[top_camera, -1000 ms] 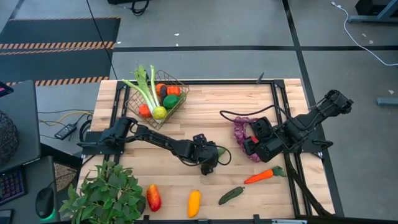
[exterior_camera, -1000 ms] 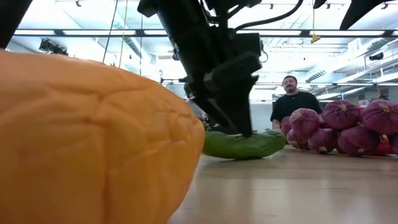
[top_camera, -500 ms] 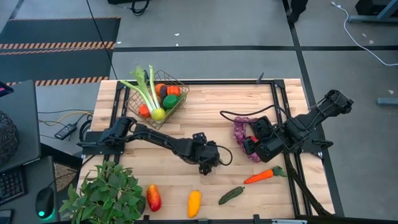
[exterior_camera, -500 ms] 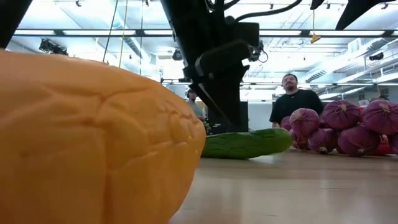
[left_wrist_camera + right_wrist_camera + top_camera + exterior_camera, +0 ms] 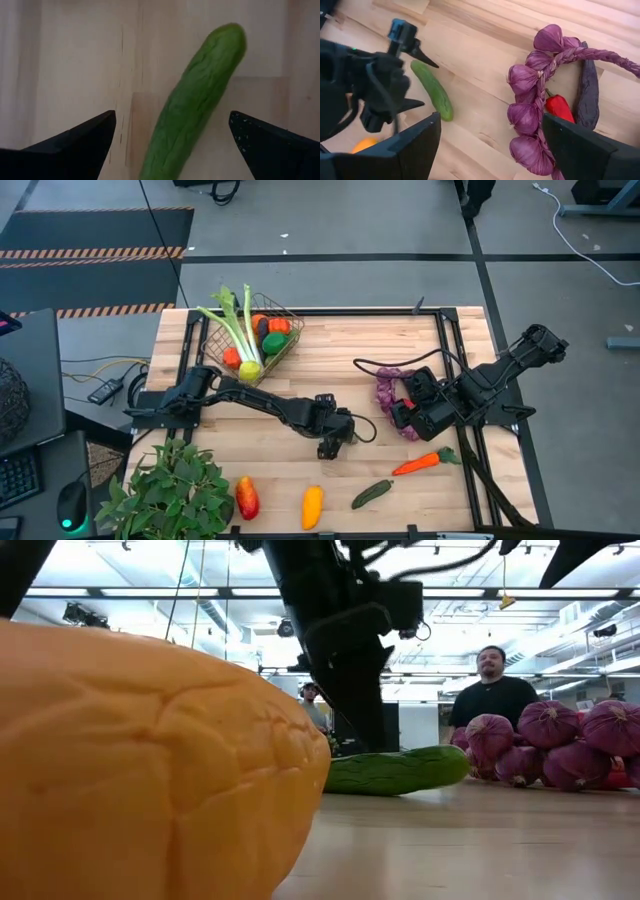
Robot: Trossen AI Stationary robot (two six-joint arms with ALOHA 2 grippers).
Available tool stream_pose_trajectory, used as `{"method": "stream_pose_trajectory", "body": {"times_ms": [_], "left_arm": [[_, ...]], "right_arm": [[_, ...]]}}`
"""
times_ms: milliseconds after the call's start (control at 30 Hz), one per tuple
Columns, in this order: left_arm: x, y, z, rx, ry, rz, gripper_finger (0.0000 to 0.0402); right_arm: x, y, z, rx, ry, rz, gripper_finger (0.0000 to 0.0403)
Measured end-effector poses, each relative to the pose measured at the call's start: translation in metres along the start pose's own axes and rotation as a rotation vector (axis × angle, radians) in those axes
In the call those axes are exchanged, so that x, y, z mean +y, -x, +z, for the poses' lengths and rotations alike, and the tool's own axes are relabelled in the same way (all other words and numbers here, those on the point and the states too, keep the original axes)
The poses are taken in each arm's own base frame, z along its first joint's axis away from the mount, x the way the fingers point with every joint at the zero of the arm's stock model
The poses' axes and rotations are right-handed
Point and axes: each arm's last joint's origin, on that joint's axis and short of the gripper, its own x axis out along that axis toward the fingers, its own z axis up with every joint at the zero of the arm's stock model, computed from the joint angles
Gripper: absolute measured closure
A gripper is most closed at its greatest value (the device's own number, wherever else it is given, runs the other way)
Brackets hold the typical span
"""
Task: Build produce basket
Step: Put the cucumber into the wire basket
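Left wrist view shows the cucumber (image 5: 192, 107) lying free between the left pincer's (image 5: 172, 135) wide-open fingers. High view hides it under that pincer (image 5: 330, 448), mid-desk (image 5: 400, 340), bare wood around. Basket (image 5: 252, 338) probably holds produce. Right pincer (image 5: 490, 145) open, empty.

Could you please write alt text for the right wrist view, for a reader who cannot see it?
The left gripper hangs open over a green cucumber lying on the wooden table. Nearer the camera lies a braid of purple bulbs with a red pepper and a dark eggplant beside it. The right gripper's own dark fingers frame the bottom, open.
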Motion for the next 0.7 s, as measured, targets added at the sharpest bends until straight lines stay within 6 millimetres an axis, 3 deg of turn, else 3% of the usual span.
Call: {"method": "stream_pose_trajectory", "body": {"times_ms": [200,367,567,700], "left_arm": [[0.014,-0.012,0.001,0.028,-0.036,-0.089,0.0006],[0.021,-0.024,0.0,0.058,-0.09,-0.267,0.0006],[0.026,-0.03,-0.002,0.07,-0.126,-0.266,0.0007],[0.03,-0.035,-0.003,0.089,-0.117,-0.26,0.003]], "right_arm": [[0.0,0.0,0.0,-0.006,0.011,0.0,0.0055],[0.0,0.0,0.0,-0.006,0.011,-0.001,0.0055],[0.0,0.0,0.001,-0.007,0.009,-0.002,0.0055],[-0.001,0.0,0.001,-0.01,0.009,-0.007,0.0055]]}}
